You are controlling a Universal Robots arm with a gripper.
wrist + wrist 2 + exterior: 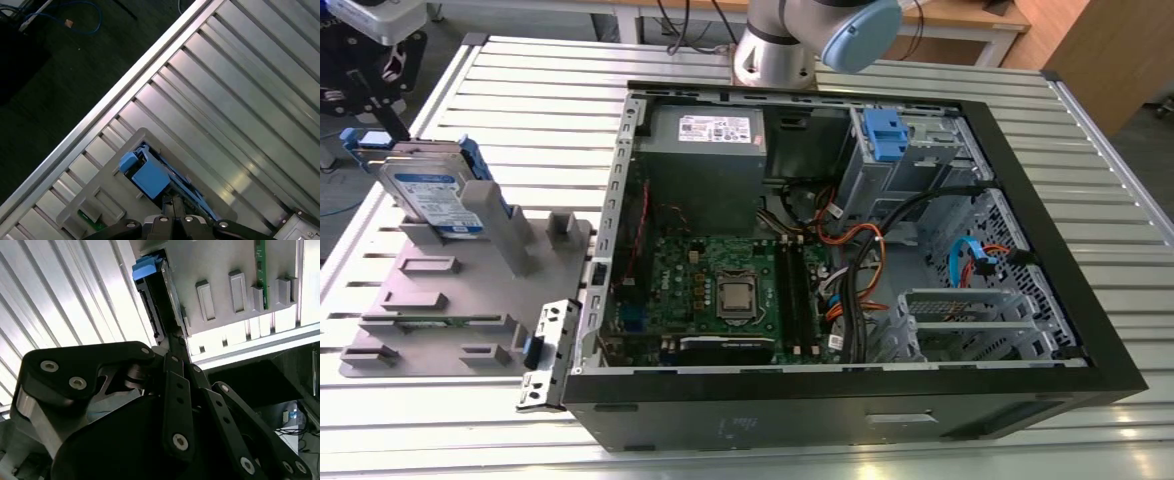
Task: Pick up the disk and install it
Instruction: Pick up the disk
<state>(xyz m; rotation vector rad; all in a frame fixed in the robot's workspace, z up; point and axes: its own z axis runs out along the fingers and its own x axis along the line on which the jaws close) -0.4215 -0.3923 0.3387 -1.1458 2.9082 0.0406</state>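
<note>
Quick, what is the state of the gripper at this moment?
Gripper: cannot be told whether open or closed; it is right at the disk, which stands upright in the grey holder.

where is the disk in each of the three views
Exterior view: the disk stands on edge in the grey holder at the exterior view's left, outside the computer case.
Second wrist view: the disk is seen edge-on, just beyond the hand.
First wrist view: the disk's blue rail sits just beyond the hand.
Shared landmark: the grey holder.
</note>
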